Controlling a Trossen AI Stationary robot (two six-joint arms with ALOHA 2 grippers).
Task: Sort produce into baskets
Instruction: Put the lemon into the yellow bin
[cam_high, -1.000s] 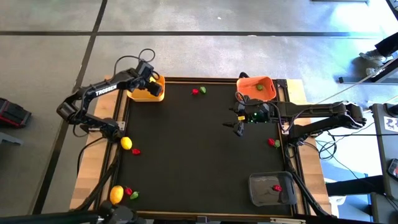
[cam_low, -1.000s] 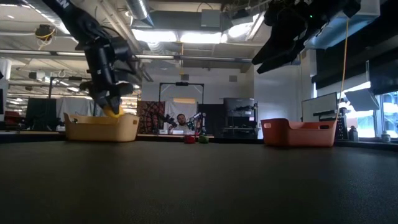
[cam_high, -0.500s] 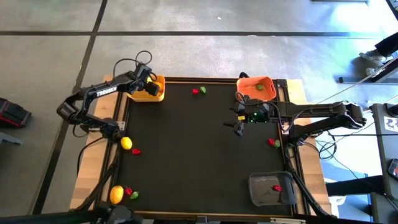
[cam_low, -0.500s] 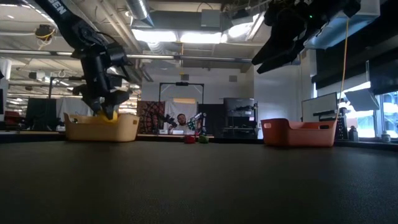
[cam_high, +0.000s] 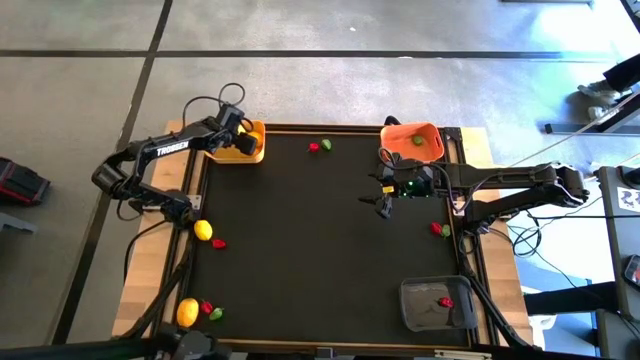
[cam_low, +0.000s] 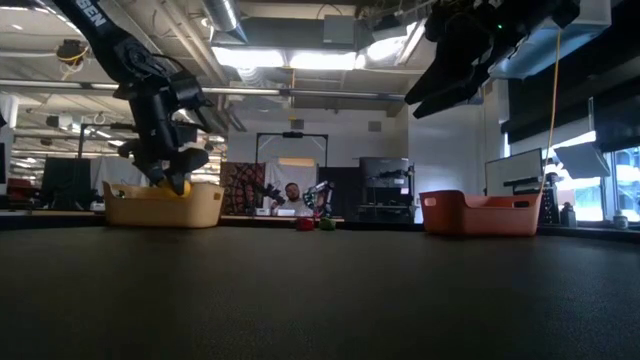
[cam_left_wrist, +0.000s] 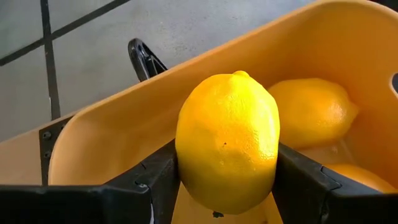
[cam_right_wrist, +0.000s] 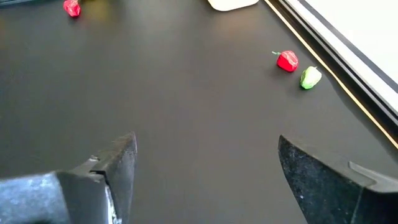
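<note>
My left gripper (cam_high: 241, 141) is over the yellow-orange basket (cam_high: 254, 152) at the table's far left corner, shut on a yellow lemon (cam_left_wrist: 227, 149). Two more lemons (cam_left_wrist: 311, 112) lie in that basket. My right gripper (cam_high: 383, 196) is open and empty, raised over the mat near the orange-red basket (cam_high: 412, 140), which holds a green piece (cam_high: 417, 141). The dark grey basket (cam_high: 437, 303) at the near right holds a red piece (cam_high: 446, 302). My left gripper pinches the lemon's two long sides (cam_left_wrist: 186, 155) between its two fingers (cam_left_wrist: 155, 180), about the lemon's middle. The fingers come from above, slanting down. The lemon is lifted clear, at about rim height of the yellow-orange basket (cam_low: 165, 205).
Loose produce lies on the black mat: a red and a green piece (cam_high: 318, 146) at the far edge, a lemon (cam_high: 203, 230) with a red piece (cam_high: 219, 243) at the left, a lemon (cam_high: 187, 312) with small pieces at the near left, and a red and a green piece (cam_high: 438, 230) at the right.
My left gripper has gone a little toward the table's left edge over the yellow-orange basket, still shut on the lemon.
</note>
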